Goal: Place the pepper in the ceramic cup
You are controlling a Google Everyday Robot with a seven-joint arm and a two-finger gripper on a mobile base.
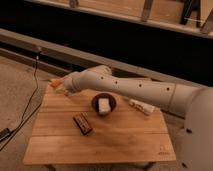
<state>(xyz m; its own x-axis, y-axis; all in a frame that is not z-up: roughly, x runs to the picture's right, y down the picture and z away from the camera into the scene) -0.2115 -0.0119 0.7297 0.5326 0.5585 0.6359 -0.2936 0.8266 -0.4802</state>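
The orange pepper (55,84) is held in my gripper (59,86), above the far left corner of the wooden table (115,137). The gripper is shut on the pepper, which sticks out to the left. My white arm (130,89) reaches in from the right across the back of the table. The ceramic cup does not show; it may be hidden behind the gripper and wrist.
A dark round bowl (94,101) with a white block (104,106) sits mid-table. A dark bar (82,123) lies in front of it to the left. A white bottle (142,106) lies at the back right. A black cable (30,100) runs over the floor on the left.
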